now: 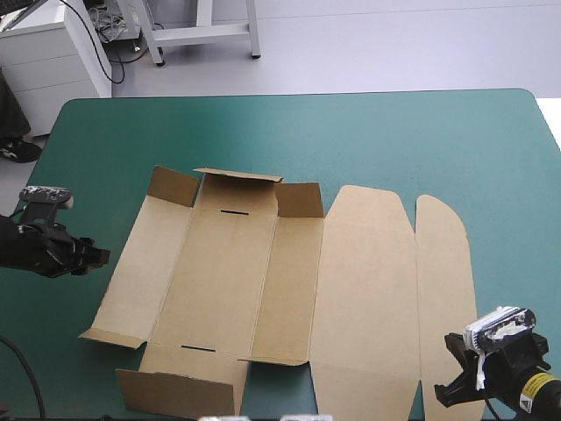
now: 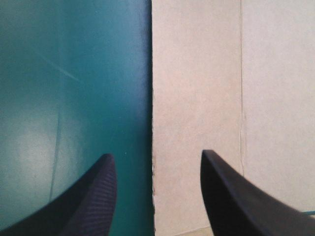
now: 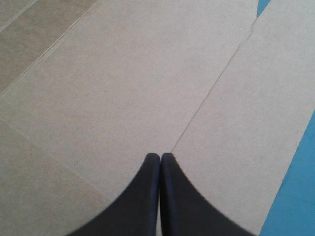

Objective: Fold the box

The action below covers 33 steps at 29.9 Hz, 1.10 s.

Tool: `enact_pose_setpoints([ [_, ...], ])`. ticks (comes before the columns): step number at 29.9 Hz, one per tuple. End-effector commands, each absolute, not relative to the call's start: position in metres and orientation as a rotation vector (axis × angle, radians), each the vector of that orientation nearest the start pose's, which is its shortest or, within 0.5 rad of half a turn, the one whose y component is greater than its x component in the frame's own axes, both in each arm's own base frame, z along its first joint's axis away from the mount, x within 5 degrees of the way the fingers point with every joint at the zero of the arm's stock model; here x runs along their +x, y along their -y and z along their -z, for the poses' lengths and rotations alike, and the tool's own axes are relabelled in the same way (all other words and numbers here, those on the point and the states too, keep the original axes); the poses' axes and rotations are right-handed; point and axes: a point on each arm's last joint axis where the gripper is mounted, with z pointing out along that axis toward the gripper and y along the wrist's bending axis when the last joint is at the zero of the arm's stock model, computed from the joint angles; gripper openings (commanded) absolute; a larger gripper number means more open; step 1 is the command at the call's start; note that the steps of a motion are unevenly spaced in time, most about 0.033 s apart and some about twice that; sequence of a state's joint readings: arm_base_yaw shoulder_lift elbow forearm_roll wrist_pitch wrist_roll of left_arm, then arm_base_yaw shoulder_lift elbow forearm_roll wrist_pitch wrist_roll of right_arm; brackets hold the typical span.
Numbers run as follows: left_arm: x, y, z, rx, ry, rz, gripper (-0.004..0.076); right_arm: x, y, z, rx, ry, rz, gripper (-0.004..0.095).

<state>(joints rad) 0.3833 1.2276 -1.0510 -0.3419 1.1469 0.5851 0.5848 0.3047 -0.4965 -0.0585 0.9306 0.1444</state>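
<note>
The brown box (image 1: 289, 289) lies as a cut sheet, mostly flat on the teal-green cover, with small flaps at its far end and near end slightly raised. My left gripper (image 1: 92, 257) hovers just off the sheet's left edge; its fingers (image 2: 93, 201) stand open, one over the cover and one over the board (image 2: 206, 98). My right gripper (image 1: 445, 393) is at the sheet's near right corner, over the lid panels. Its fingers (image 3: 160, 196) are shut in a pointed arch above a crease in the brown board (image 3: 123, 98), holding nothing.
The teal-green table (image 1: 421, 140) stretches beyond the sheet to the far edge. Its right edge lies close to my right arm. A strip of cover (image 3: 295, 187) shows beside the lid's outer flap.
</note>
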Motion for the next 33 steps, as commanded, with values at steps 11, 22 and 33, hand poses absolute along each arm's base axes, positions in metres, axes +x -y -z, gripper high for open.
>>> enact_pose_setpoints([
  [11, 0.242, -0.072, -0.29, 0.285, -2.72, 0.492, 0.0377, 0.047, -0.025, -0.292, -0.491, -2.105, -0.34, -0.0015],
  [22, 0.249, -0.076, -0.26, 0.326, -2.798, 0.582, 0.0377, 0.047, -0.025, -0.292, -0.491, -2.105, -0.34, -0.0015],
  [33, 0.259, -0.075, -0.237, 0.271, -2.833, 0.786, 0.0377, 0.047, -0.025, -0.292, -0.492, -2.104, -0.335, -0.0015],
])
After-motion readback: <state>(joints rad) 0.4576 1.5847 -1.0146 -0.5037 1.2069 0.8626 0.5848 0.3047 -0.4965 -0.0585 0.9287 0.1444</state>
